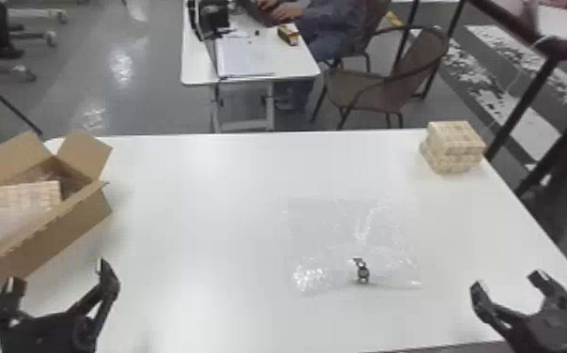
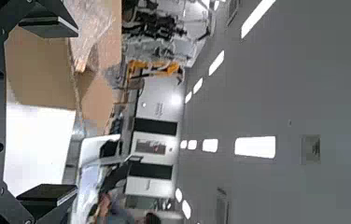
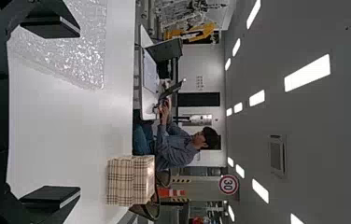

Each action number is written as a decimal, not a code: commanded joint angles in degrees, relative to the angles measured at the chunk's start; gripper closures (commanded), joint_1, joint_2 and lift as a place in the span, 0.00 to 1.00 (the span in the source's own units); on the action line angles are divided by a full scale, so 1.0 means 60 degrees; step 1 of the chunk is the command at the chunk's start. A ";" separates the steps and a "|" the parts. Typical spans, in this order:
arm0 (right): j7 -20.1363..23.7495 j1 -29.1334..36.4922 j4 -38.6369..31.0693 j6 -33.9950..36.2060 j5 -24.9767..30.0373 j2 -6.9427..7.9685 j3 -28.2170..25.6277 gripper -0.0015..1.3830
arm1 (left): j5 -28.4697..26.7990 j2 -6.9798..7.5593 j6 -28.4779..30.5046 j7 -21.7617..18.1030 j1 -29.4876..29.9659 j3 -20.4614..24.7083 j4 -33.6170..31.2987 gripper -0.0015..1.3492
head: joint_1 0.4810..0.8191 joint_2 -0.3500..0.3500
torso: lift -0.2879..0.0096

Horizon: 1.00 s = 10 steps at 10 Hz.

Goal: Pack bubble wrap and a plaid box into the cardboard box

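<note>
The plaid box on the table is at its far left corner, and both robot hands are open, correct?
Wrong corner: the head view shows that plaid box by the far right corner of the table. The left hand and right hand are open.

"30" on round sign (image 3: pixel 228 185) (red-rimmed)

Glossy grey floor (image 1: pixel 151 103), white table (image 1: pixel 203 188), brown chair (image 1: pixel 360 89), bright ceiling lights (image 2: pixel 255 147)

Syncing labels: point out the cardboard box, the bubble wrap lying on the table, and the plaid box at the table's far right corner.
Cardboard box (image 1: pixel 52 241): head view, outer side wall.
Bubble wrap (image 1: pixel 332 234): head view, middle of the sheet.
Plaid box (image 3: pixel 121 182): right wrist view, checked side.
</note>
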 commanded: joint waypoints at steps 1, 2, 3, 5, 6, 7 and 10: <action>-0.0073 0.0155 -0.0085 0.0000 0.0075 0.0053 0.0276 0.08 | -0.0638 0.0361 0.0515 -0.0287 0.0217 -0.0097 0.0025 0.09 | 0.63 0.38 | 0.60; -0.0088 0.0243 -0.0085 0.0000 0.0090 0.0053 0.0379 0.08 | -0.1005 0.0375 0.0690 -0.0478 0.0319 -0.0009 0.0172 0.10 | 0.63 0.37 | 0.60; -0.0176 0.0433 -0.0158 0.0000 0.0090 0.0053 0.0584 0.08 | -0.1019 0.0244 0.0705 -0.0668 0.0466 0.0064 0.0377 0.10 | 0.63 0.37 | 0.60; -0.0864 0.1019 -0.0524 -0.0103 0.0573 0.0053 0.1258 0.08 | -0.1210 -0.0342 0.0690 -0.1811 0.0773 0.0518 0.0494 0.11 | 0.63 0.38 | 0.60; -0.1421 0.1312 -0.0744 -0.0176 0.0822 0.0053 0.1551 0.08 | -0.1298 -0.0397 0.0632 -0.2060 0.0861 0.0826 0.0479 0.11 | 0.63 0.39 | 0.60; -0.1582 0.1371 -0.0642 -0.0528 0.0705 0.0053 0.1712 0.08 | -0.1327 -0.0397 0.0588 -0.2485 0.0905 0.1148 0.0465 0.11 | 0.63 0.41 | 0.60; -0.1846 0.1459 -0.0671 -0.0615 0.0925 0.0053 0.2034 0.08 | -0.1429 -0.0397 0.0559 -0.3012 0.1008 0.1499 0.0450 0.11 | 0.63 0.51 | 0.60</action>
